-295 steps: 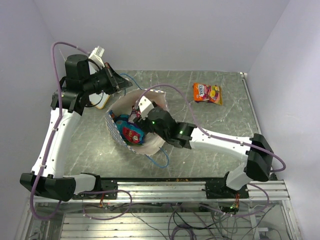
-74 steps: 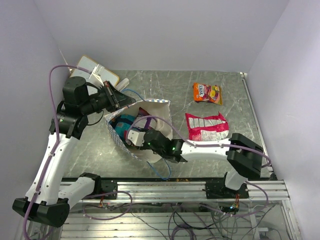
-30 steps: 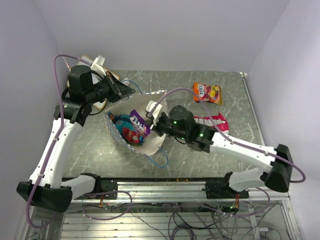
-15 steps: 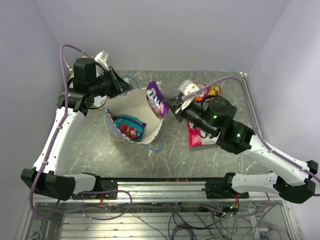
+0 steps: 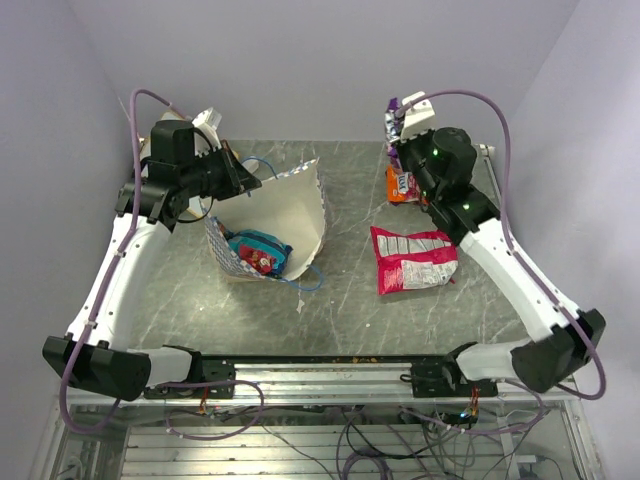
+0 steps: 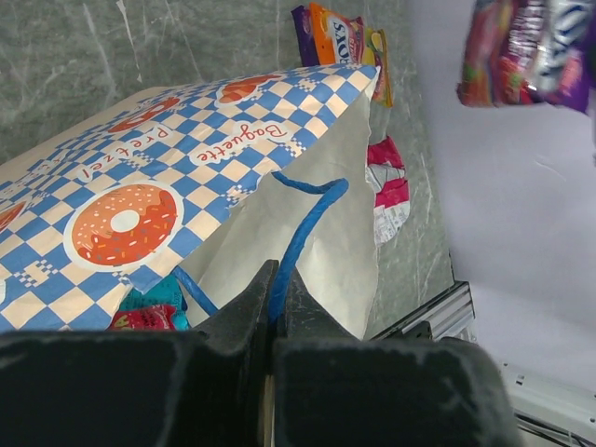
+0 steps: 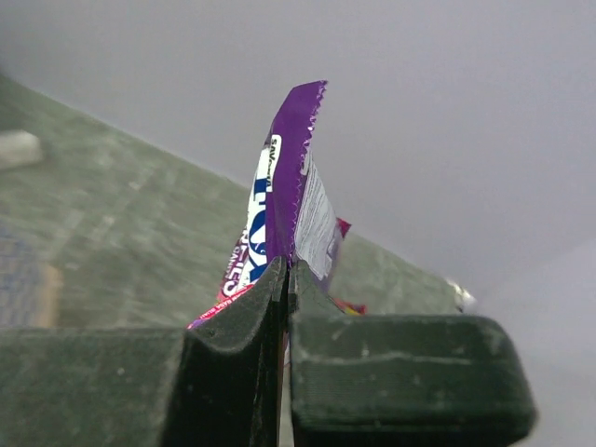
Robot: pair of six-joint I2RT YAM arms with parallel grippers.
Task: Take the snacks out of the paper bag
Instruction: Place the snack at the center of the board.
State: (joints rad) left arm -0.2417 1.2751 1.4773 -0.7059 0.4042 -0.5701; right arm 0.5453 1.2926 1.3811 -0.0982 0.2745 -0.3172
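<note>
1. A grey-green marbled bench point(image 5: 350, 300) fills a small booth with pale lilac walls point(image 5: 330, 60). An aluminium rail point(image 5: 330, 378) runs along its near edge, where both arm bases sit.
2. In the left half, about midway back, stands the paper bag point(image 5: 303, 210). Its mouth gapes upward, the white inside wall is raised on the right and the checkered band shows on the left. One loose cord loop trails on the bench at its near side.
3. A teal packet point(image 5: 258, 242) lies inside the bag, with a small red packet point(image 5: 262, 262) just nearer than it and touching it.
4. To the right of the bag and well apart from it, the red-pink packet point(image 5: 412, 258) lies flat on the bench.
5. At the bag's far left rim, the left claw point(image 5: 247, 184) is pinched tight on the blue cord handle point(image 6: 300, 233). In the wrist view the cord runs straight into the closed jaws, above the doughnut-printed side of the bag.
6. Farther back on the right, the orange packet point(image 5: 400, 186) rests on the bench, partly hidden under the right arm.
7. At the far right, raised above the bench near the back wall, the right claw point(image 5: 395, 138) is clamped on the purple packet point(image 5: 392, 118). The wrist view shows the packet standing upright out of the closed jaws, serrated edge uppermost.
</note>
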